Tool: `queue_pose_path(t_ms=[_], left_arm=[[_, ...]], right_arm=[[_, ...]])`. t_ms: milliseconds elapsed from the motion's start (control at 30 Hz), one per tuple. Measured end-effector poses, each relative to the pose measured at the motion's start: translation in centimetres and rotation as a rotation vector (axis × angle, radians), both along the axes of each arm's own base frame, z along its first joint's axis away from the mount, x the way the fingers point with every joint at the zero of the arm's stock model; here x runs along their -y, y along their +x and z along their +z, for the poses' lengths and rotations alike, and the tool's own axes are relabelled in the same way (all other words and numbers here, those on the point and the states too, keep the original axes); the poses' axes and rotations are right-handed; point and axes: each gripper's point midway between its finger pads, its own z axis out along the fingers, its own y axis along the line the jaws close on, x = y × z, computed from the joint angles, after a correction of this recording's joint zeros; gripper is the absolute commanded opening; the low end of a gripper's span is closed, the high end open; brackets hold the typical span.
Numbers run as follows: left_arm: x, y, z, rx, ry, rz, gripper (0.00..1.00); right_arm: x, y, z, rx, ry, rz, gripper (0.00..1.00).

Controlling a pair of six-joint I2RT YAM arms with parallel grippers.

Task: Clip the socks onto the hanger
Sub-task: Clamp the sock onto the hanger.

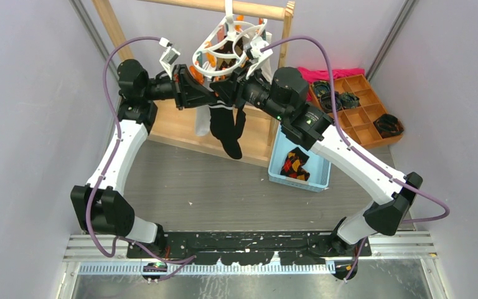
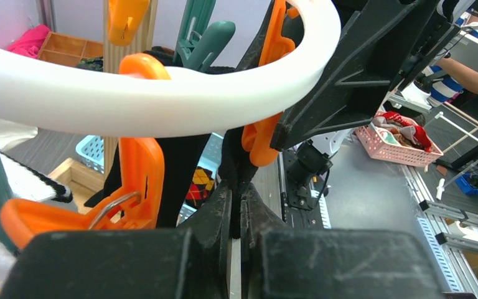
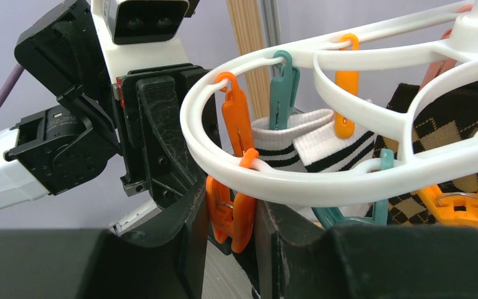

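The right gripper is squeezing an orange clip on the near rim of the hanger, with one finger pressing on each side of it. Just beside it, the left gripper is pinching the cuff of a black sock with its fingers together, holding the fabric up under that same clip. In the top view the sock is hanging straight down between the two grippers. It is below the hanger, which is hanging from the wooden rack. I cannot tell whether the cuff is sitting inside the clip's mouth, because the fingers are hiding it.

The step in hand is most likely feeding the cuff into the clip. To do it well, the right gripper should be pressing on the clip's handle end so that the mouth is gaping wide. The left should be lifting the cuff well into the mouth, not just its edge. The hanger is hanging free, so a sideways push is likely to set it swinging. The clip should be biting the cuff before the left gripper lets go.
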Motion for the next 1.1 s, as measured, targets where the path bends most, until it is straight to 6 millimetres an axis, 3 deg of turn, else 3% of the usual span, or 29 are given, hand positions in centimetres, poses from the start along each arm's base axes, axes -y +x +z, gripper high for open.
queue_pose_path(t_ms=[667,1100], left_arm=[[0.0,-0.6,1.1,-0.030,-0.015,-0.046,0.00],[-0.1,-1.3,0.3,-0.059,0.001,-0.088,0.00]], right_arm=[[0.2,-0.1,-0.2,0.035,-0.027,0.009,0.10],[0.1,-0.3,0.2,0.039,-0.017,0.020,0.10]])
